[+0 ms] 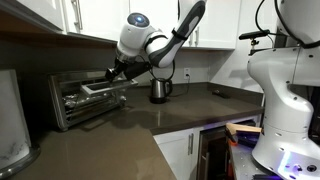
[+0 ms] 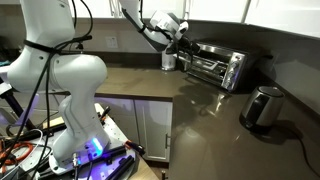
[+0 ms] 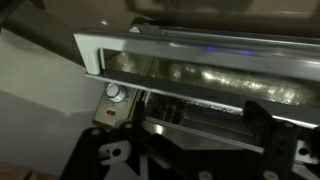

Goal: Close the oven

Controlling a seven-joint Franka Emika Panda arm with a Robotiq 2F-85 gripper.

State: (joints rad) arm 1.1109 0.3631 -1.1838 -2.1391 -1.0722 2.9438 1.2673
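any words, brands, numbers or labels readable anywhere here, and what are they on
No text can be read in any view.
Oven control panel: marks by the knob and a reddish patch below it, too blurred to read.
Kettle: too small to show any label.

One oven (image 1: 85, 98); one silver kettle (image 1: 159, 90); one rounded white appliance (image 1: 12, 118).

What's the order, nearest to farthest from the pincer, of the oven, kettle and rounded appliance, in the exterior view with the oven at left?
1. Oven, door at the pincer.
2. Kettle, to its right.
3. Rounded appliance, far left foreground.
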